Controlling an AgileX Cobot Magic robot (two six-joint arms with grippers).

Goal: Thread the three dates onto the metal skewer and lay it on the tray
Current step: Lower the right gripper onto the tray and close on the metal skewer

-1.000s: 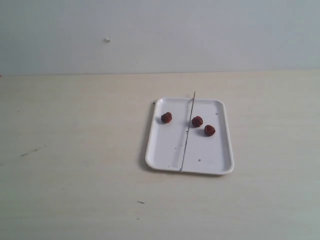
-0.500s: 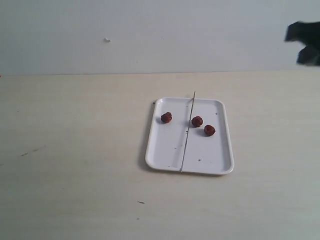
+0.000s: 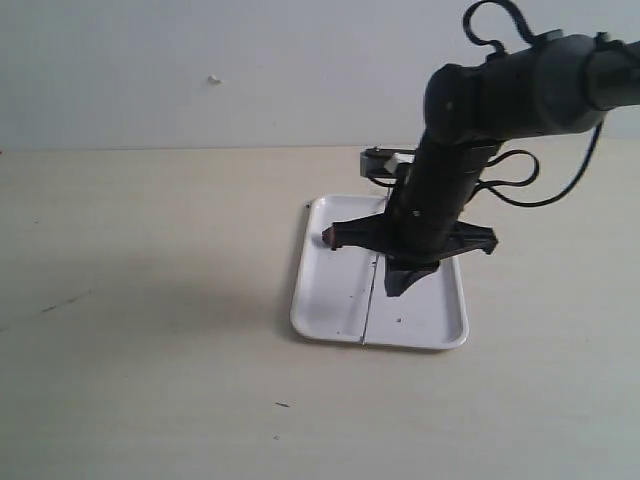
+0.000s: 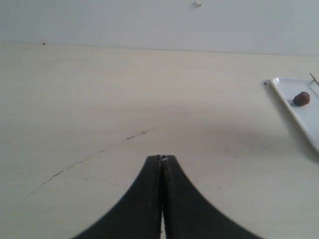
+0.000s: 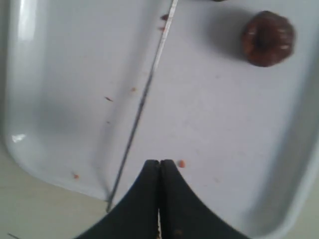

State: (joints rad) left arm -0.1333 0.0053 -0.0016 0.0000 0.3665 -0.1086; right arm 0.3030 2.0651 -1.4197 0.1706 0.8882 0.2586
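Metal skewer (image 5: 141,104) lengthwise down the tray (image 5: 214,129)

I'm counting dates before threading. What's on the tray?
The skewer lies lengthwise down the tray. One date shows left of it, a second date on its other side in the right wrist view. The right arm covers the rest, so a third isn't confirmed.

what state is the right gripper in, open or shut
Shut. The right gripper shows its fingertips pressed together, nothing between them, over the tray.
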